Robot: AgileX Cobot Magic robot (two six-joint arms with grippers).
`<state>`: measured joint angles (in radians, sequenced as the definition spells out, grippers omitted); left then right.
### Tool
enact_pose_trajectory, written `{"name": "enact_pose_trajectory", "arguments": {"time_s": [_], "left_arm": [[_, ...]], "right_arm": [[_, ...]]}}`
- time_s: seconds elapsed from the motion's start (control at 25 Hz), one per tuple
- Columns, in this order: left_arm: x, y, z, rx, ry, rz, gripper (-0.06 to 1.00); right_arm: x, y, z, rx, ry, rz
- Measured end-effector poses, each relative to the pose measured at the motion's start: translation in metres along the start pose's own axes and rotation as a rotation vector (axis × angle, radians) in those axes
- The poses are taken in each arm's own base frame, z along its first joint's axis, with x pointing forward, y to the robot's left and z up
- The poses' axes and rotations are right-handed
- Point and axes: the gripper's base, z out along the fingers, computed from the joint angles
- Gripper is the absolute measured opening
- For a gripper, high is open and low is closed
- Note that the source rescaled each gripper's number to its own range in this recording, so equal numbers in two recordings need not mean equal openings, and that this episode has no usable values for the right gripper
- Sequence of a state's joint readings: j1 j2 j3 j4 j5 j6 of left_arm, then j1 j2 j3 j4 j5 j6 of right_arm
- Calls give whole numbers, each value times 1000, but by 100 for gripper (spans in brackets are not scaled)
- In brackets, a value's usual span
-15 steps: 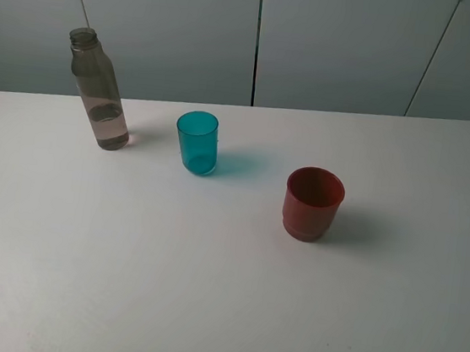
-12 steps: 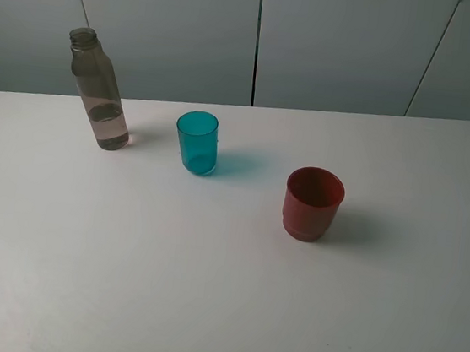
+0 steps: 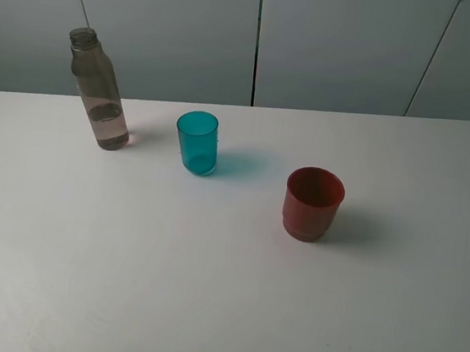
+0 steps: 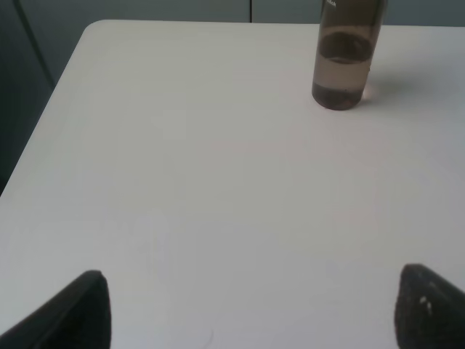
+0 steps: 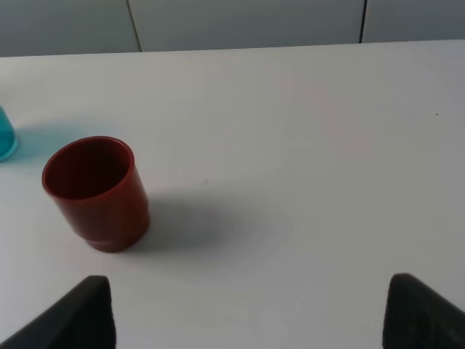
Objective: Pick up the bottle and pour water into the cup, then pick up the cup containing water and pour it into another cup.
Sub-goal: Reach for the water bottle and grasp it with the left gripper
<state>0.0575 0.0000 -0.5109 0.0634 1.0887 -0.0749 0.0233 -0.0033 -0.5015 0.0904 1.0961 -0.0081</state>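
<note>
— White bench [image 3: 203,308], nothing on its near half, and neither arm shows over it from above. Where are the jaws?

— High and back from everything. The left jaws stand wide with nothing between them, looking along the bench at the bottle [image 4: 343,62]. The right jaws are just as wide and just as empty, facing the red cup [image 5: 96,193].

— So nothing has been picked up yet. What comes first, working away from us?

— The red cup [image 3: 312,203] is nearest, on the right. Further back, nearer the middle, is the teal cup [image 3: 196,142], well apart from it. The bottle [image 3: 98,92] is furthest, at the back left near the bench's edge, in front of the grey wall panels [image 3: 343,44].

— What worries you?

— The bottle, I'd say. It's tall, slim and uncapped, with only a little water low down, so a jaw clipping it on the way in could topple it and spill the lot. A grip taken high would probably let it swing as it tilts.

— And the pour?

— The teal cup is narrow and looks light. Tilt too fast and the stream may overshoot the rim, or the bottle's neck may knock the cup over.
</note>
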Motion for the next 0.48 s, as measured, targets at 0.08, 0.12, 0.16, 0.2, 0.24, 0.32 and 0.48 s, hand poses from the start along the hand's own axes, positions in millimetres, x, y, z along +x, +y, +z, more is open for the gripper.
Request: {"name": "enact_pose_trajectory", "arguments": {"time_s": [0.08,0.12,0.16,0.2,0.24,0.32,0.48], "left_arm": [[0,0,0,0,0,0,100],[0,0,0,0,0,0,100],[0,0,0,0,0,0,100],[0,0,0,0,0,0,100],[0,0,0,0,0,0,100],[0,0,0,-1,0,-1,100],[-3,0,-1,-4,-23,1,100]], "right_arm": [[0,0,0,-6,0,-3],[0,0,0,-6,0,-3],[0,0,0,-6,0,-3],[0,0,0,-6,0,-3],[0,0,0,-6,0,-4],[0,0,0,-6,0,-4],[0,0,0,-6,0,-4]]}}
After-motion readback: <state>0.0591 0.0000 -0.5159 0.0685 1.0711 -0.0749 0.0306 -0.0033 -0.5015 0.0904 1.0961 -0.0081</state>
